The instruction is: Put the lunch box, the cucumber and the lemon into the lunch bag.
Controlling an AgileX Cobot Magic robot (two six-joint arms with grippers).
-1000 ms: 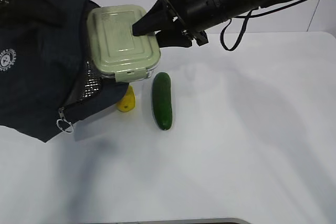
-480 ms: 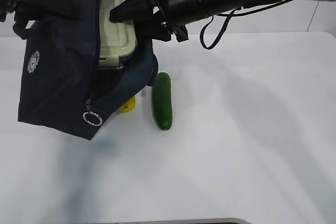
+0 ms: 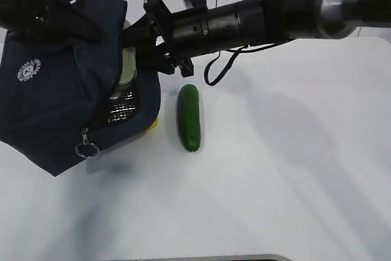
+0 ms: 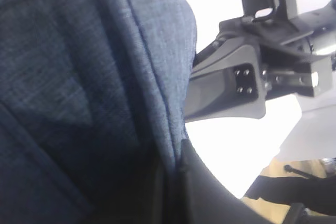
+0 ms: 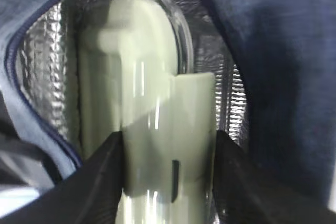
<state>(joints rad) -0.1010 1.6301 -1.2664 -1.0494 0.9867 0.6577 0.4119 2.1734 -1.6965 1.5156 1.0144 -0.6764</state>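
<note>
Table: white; the bag rests on its left part.
Cucumber: lies flat just right of the bag, not touching it.
Lemon: only a yellow sliver shows at the bag's lower right edge.
Bag: dark navy, mouth open to the right, silver lining showing.
Lunch box: on edge inside the bag's mouth.
Right gripper: fingers clamp the box's green lid from both sides, at the bag's mouth.
Left gripper: at the bag's top, closed tight on the fabric.
</note>
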